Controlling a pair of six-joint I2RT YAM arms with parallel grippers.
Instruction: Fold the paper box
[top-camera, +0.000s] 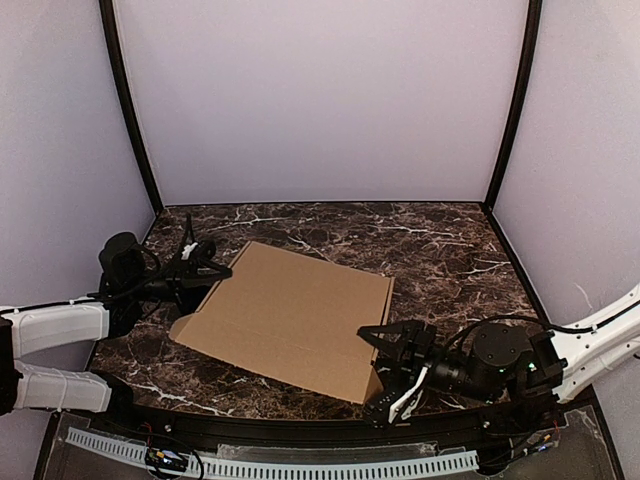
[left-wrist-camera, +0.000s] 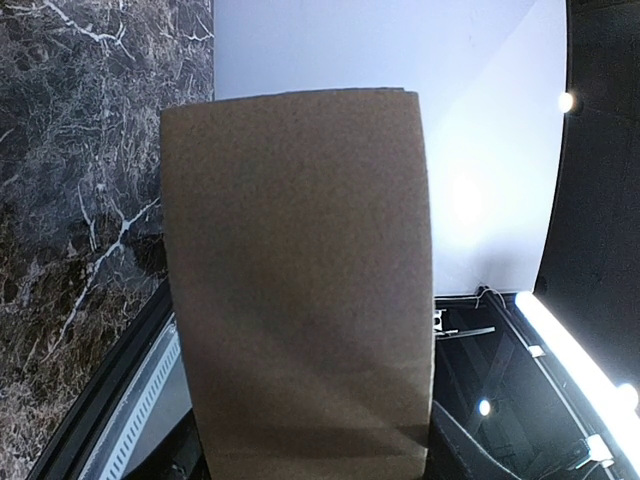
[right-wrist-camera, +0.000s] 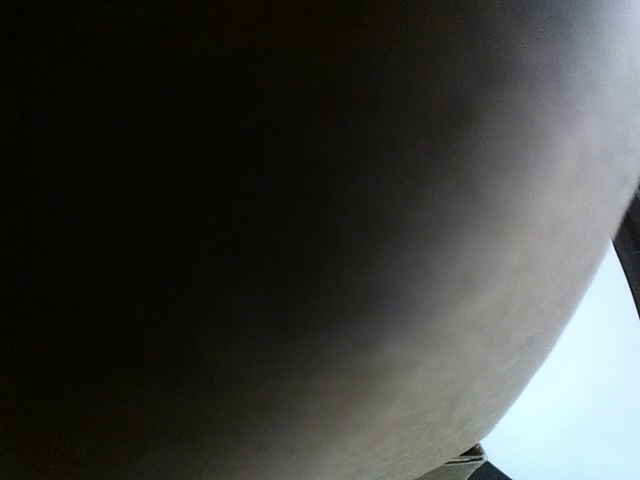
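Note:
The paper box (top-camera: 290, 315) is a flat, closed, plain brown cardboard box held at an angle above the marble table (top-camera: 440, 250). A small flap (top-camera: 185, 326) sticks out at its left near corner. My left gripper (top-camera: 212, 268) is at the box's left far corner. In the left wrist view a cardboard panel (left-wrist-camera: 300, 290) fills the space between the jaws and hides the fingers. My right gripper (top-camera: 392, 368) straddles the box's right near corner, with one finger on top and the other hidden under the box. Cardboard (right-wrist-camera: 420, 330) blocks most of the right wrist view.
Pale walls with black corner posts (top-camera: 510, 110) close in the table on three sides. A black rail and a white perforated strip (top-camera: 300, 465) run along the near edge. Both arm bodies lie low at the table's left and right near corners.

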